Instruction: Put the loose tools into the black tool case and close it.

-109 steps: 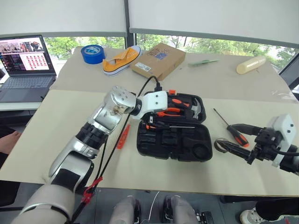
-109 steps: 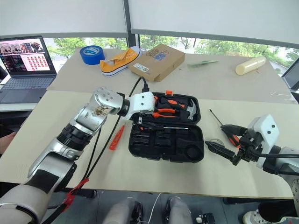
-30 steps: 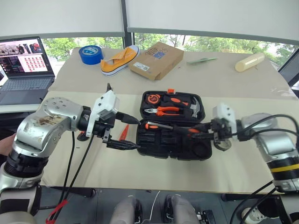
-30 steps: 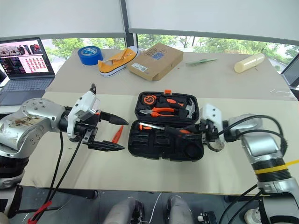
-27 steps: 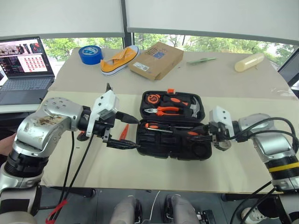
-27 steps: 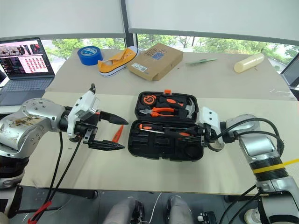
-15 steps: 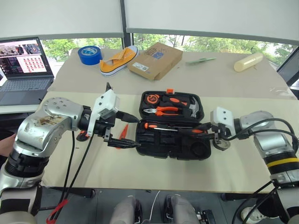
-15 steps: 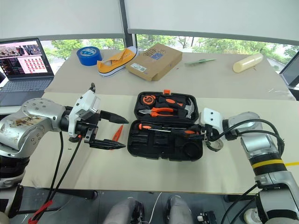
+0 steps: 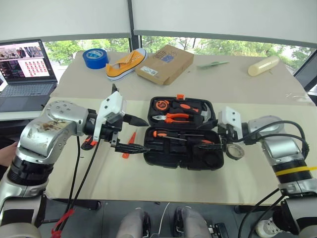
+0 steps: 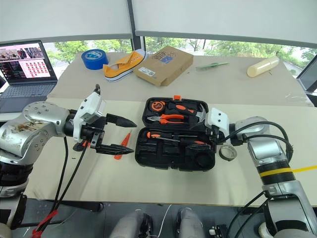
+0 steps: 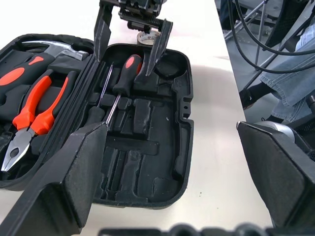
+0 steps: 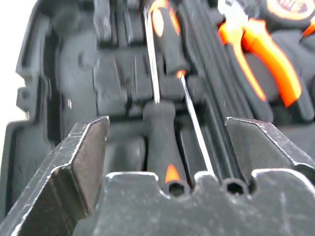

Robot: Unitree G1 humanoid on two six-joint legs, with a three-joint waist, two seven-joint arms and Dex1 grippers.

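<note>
The black tool case (image 9: 174, 157) lies open in the middle of the table. Pliers (image 9: 177, 118), a hammer and a tape measure sit in its far half. Two screwdrivers (image 9: 168, 134) (image 12: 160, 129) lie in slots of the near half. My right gripper (image 9: 207, 135) is open at the case's right side, straddling the black-handled screwdriver without gripping it. My left gripper (image 9: 147, 135) hovers open and empty at the case's left edge. A thin orange tool (image 9: 132, 138) lies on the table under it. The small dark tape roll (image 9: 235, 151) rests on the table right of the case.
At the back of the table are a blue tape roll (image 9: 97, 57), a yellow shoe (image 9: 128, 63), a cardboard box (image 9: 166, 64), a green stick (image 9: 214, 64) and a cream cylinder (image 9: 266, 65). A laptop (image 9: 25, 69) stands far left.
My right gripper carried a screwdriver into the near half of the case, then opened and left it in its slot. The left gripper pulled back from the case earlier and has since moved only a little.
</note>
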